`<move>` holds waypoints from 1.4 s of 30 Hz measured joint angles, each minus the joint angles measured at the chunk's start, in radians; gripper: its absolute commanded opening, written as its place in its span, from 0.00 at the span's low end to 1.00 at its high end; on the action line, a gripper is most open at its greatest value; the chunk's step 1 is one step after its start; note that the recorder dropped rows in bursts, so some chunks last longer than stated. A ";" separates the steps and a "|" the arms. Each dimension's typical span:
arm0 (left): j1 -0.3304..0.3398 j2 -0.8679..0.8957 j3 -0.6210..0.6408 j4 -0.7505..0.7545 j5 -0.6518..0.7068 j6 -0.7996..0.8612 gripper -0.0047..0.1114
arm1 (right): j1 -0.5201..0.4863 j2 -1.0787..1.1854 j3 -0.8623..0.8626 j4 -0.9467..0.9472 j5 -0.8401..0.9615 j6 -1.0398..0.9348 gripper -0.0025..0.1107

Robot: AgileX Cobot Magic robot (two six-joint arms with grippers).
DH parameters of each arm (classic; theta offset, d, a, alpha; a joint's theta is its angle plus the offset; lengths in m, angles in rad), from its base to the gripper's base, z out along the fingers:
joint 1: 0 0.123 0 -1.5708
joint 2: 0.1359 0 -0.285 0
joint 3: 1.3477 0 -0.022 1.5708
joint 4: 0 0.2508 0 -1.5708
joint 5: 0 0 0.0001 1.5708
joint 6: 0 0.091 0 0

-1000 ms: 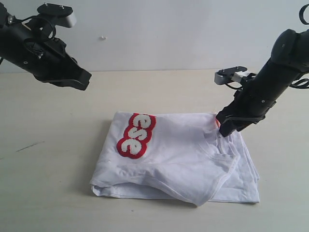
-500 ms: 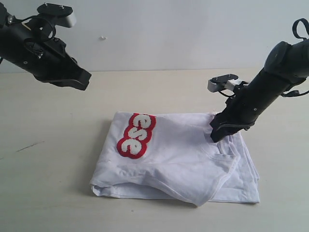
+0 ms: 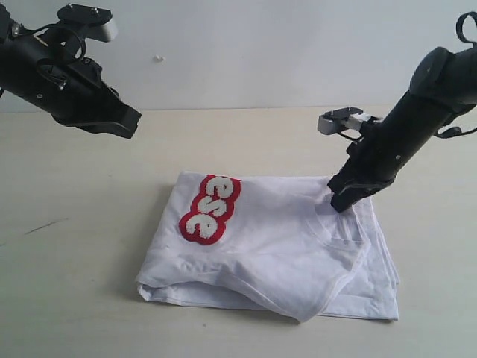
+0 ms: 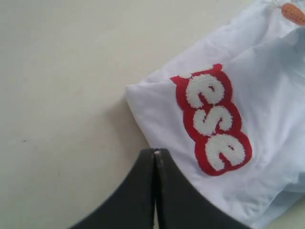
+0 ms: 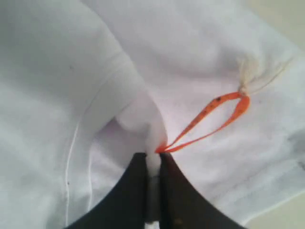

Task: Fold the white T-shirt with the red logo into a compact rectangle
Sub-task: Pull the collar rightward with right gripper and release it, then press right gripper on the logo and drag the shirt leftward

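The white T-shirt [image 3: 283, 246] lies partly folded on the table, with the red logo [image 3: 210, 209] showing the letters "ese" near its left fold. The logo [image 4: 212, 119] also shows in the left wrist view, on the T-shirt [image 4: 271, 95]. My right gripper [image 3: 340, 203] is down at the shirt's far right corner. In its wrist view the right gripper [image 5: 153, 157] is shut on a pinch of the T-shirt [image 5: 52, 71], right beside the orange neck tag [image 5: 209, 119]. My left gripper [image 3: 133, 123] hangs high at the left, off the shirt, and in its own view the left gripper [image 4: 156, 153] is shut on nothing.
The beige table [image 3: 74, 283] runs around the shirt on all sides. A white wall [image 3: 246, 52] stands behind it. The right arm's body [image 3: 417, 112] slants up to the right above the shirt's far corner.
My right gripper has closed on the cloth by the neck tag. It shifted slightly at the far right corner, and the shirt's near edges moved a little toward the front and left. The left arm has not moved.
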 measured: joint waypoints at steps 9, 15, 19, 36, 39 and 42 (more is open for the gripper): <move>0.000 0.000 0.000 0.000 -0.035 0.007 0.04 | 0.075 -0.257 -0.070 -0.142 0.031 0.028 0.02; 0.000 0.000 0.000 0.000 -0.036 0.007 0.04 | 0.075 -0.377 -0.076 -0.336 0.092 0.225 0.02; 0.000 0.000 0.000 0.000 -0.036 0.007 0.04 | 0.075 -0.312 -0.076 -0.468 0.212 0.359 0.02; 0.000 0.000 0.000 0.000 -0.034 0.007 0.04 | 0.075 -0.173 -0.076 -1.009 0.184 0.974 0.32; 0.000 0.000 0.000 0.000 -0.034 0.007 0.04 | 0.074 -0.173 -0.076 -0.835 0.151 0.878 0.18; 0.000 0.000 0.000 0.000 -0.032 0.007 0.04 | 0.074 -0.168 -0.052 -0.592 0.099 0.716 0.02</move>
